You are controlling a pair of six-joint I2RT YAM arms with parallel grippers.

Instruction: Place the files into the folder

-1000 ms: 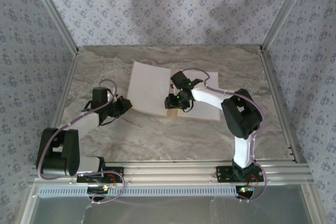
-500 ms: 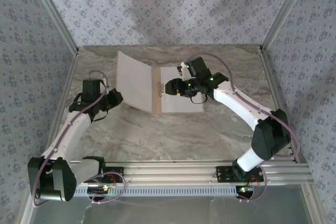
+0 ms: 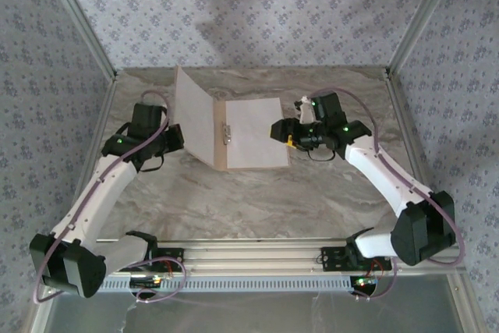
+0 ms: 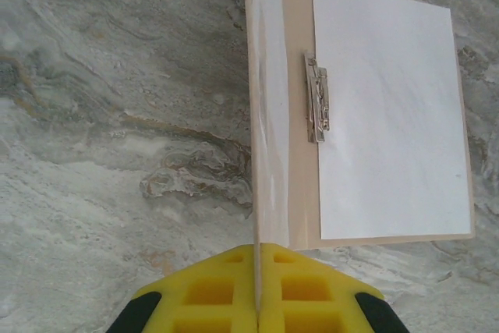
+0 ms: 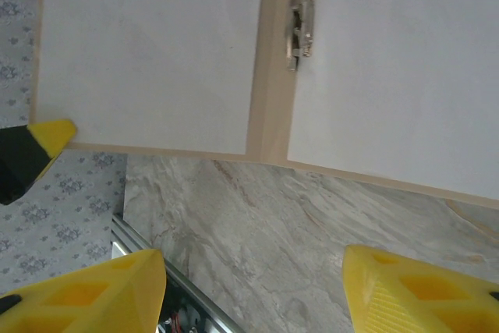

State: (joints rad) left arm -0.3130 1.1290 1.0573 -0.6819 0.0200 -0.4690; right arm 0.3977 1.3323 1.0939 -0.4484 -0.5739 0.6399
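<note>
Cardboard folder (image 3: 195, 122) lay open mid-table with the white files (image 4: 386, 107) on its flat half, we held its raised cover clenched in the left gripper (image 4: 256, 274), the right gripper (image 3: 281, 132) released beside it, so lowering that cover seemed next.

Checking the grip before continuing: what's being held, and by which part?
The left end effector pinches the folder by the edge of its raised cover; the right end effector holds nothing.
</note>
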